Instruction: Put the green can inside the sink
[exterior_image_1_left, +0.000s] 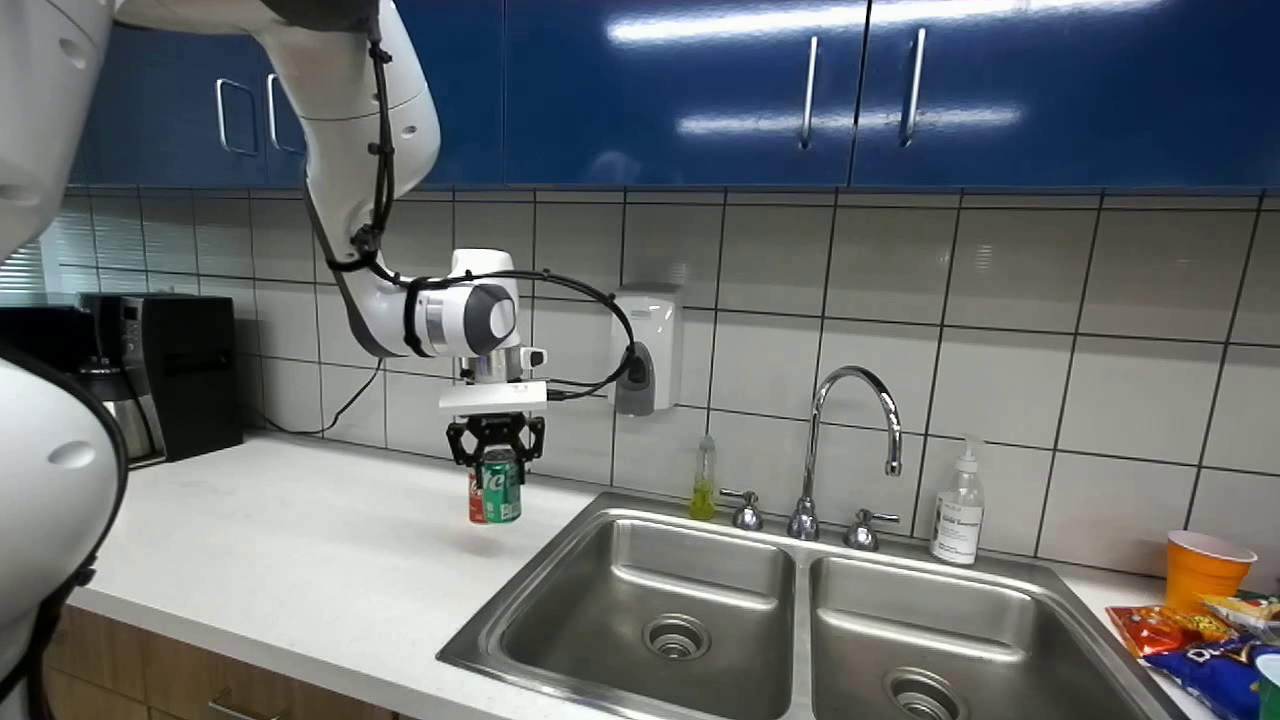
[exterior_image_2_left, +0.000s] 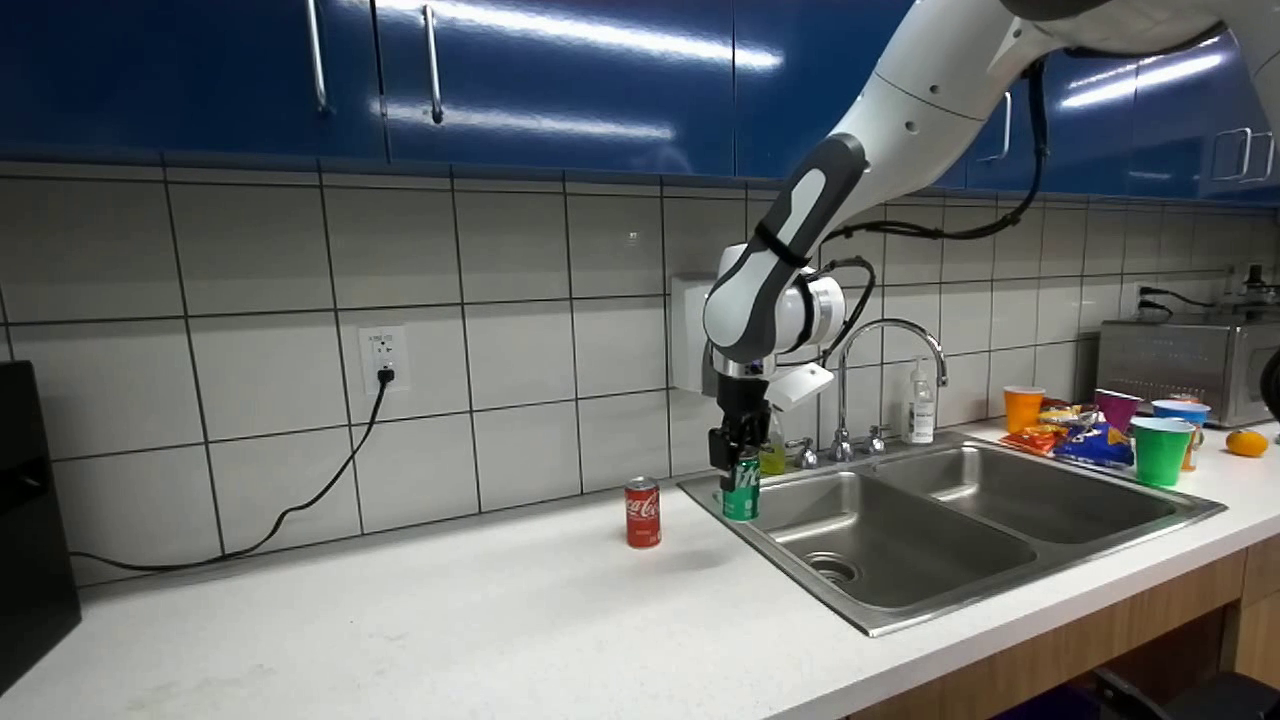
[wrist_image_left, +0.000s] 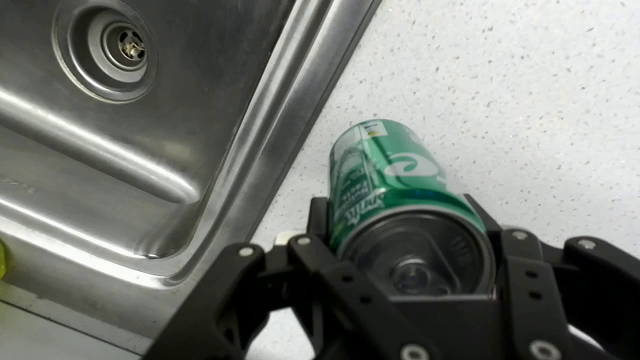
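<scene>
The white countertop (exterior_image_2_left: 400, 610) carries an inset sink (exterior_image_2_left: 950, 512); an upright red can (exterior_image_2_left: 643, 513); cups (exterior_image_2_left: 1162, 452); snack bags (exterior_image_2_left: 1095, 445); an orange fruit (exterior_image_2_left: 1246, 443).

Red can (exterior_image_1_left: 476, 506): green can (exterior_image_1_left: 502, 495) is partly covering it in an exterior view.
Sink (wrist_image_left: 300, 115): wrist view's edges are cutting it off.

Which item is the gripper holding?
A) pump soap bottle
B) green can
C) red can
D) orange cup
B: the wrist view shows the gripper closed around the green can, while in an exterior view the red can stands apart on the counter.
</scene>
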